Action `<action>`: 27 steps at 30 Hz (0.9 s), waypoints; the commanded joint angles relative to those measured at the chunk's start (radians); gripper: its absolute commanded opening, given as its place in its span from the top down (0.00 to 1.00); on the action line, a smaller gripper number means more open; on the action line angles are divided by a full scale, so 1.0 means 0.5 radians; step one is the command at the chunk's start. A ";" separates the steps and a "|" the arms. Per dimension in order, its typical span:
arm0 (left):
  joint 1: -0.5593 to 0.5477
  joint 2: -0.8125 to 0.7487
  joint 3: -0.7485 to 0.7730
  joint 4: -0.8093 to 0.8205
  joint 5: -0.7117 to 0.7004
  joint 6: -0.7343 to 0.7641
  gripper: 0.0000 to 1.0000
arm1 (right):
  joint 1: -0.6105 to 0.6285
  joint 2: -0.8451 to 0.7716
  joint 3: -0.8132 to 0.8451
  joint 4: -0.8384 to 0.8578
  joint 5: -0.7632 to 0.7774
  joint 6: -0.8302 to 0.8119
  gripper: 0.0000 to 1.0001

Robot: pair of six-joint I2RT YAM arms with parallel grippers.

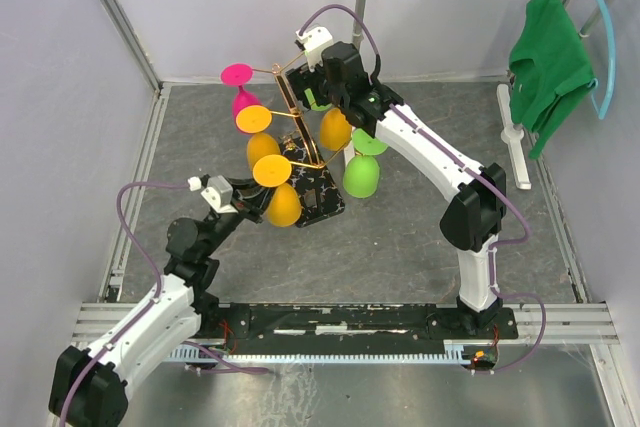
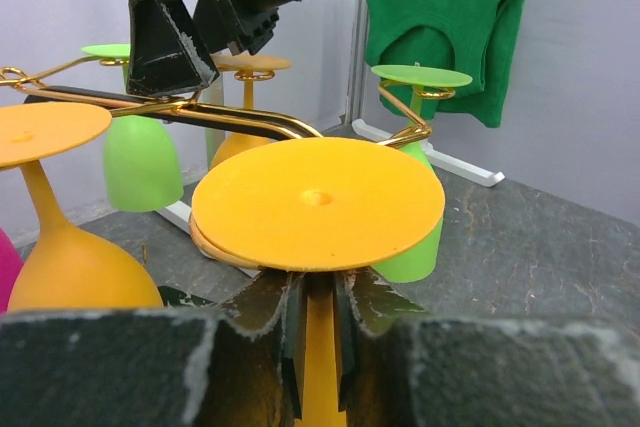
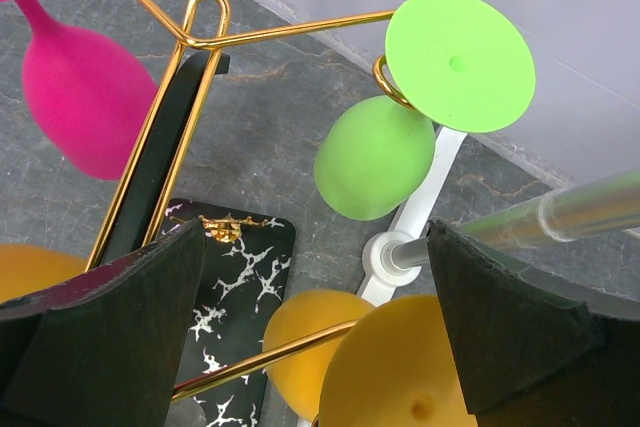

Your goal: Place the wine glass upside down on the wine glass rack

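An orange wine glass (image 2: 318, 202) hangs upside down, its foot disc resting on a gold ring arm of the wine glass rack (image 1: 290, 107). My left gripper (image 2: 318, 299) is shut on this glass's stem just under the foot, at the rack's near left side (image 1: 258, 197). The rack stands on a black marbled base (image 3: 235, 267). Above the rack's top hovers my right gripper (image 1: 348, 92), open (image 3: 315, 282), with nothing between its fingers. Under it lies the foot of another orange glass (image 3: 420, 377).
Other glasses hang upside down on the rack: one pink (image 1: 240, 87), two green (image 1: 362, 172), two more orange (image 1: 335, 127). At the back right stands a white pole stand (image 1: 515, 142), with a green cloth (image 1: 548, 57) on a blue hanger. Walls close the left and back.
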 commanded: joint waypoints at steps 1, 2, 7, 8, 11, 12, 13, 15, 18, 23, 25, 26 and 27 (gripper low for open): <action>-0.004 0.047 0.037 -0.150 0.100 0.094 0.76 | -0.007 -0.111 -0.005 0.073 0.019 -0.010 0.00; -0.004 0.029 0.034 -0.174 0.098 0.087 0.72 | -0.008 -0.112 -0.002 0.073 0.022 -0.013 0.00; -0.005 -0.158 -0.012 -0.348 0.004 0.062 0.39 | -0.007 -0.103 0.004 0.076 0.025 -0.023 0.00; -0.004 -0.207 -0.017 -0.395 -0.030 0.060 0.35 | -0.008 -0.101 0.007 0.076 0.025 -0.024 0.00; -0.005 -0.356 -0.005 -0.588 -0.134 0.073 0.30 | -0.007 -0.100 0.013 0.076 0.025 -0.027 0.01; -0.005 -0.401 0.004 -0.646 -0.165 0.080 0.29 | -0.009 -0.100 0.012 0.076 0.025 -0.026 0.00; -0.004 -0.440 0.015 -0.704 -0.200 0.089 0.28 | -0.008 -0.100 0.011 0.076 0.025 -0.029 0.00; -0.006 -0.504 0.040 -0.806 -0.272 0.097 0.27 | -0.011 -0.100 0.004 0.076 0.025 -0.031 0.00; -0.005 -0.579 0.080 -0.934 -0.354 0.103 0.27 | -0.014 -0.108 -0.012 0.081 0.034 -0.040 0.01; -0.003 -0.676 0.130 -1.094 -0.478 0.096 0.27 | -0.023 -0.127 -0.045 0.088 0.050 -0.045 0.00; -0.003 -0.705 0.150 -1.149 -0.557 0.107 0.26 | -0.029 -0.133 -0.050 0.087 0.047 -0.044 0.00; -0.004 -0.716 0.160 -1.169 -0.610 0.112 0.26 | -0.029 -0.138 -0.052 0.084 0.047 -0.044 0.00; -0.005 -0.721 0.169 -1.182 -0.669 0.113 0.26 | -0.032 -0.144 -0.051 0.080 0.047 -0.044 0.00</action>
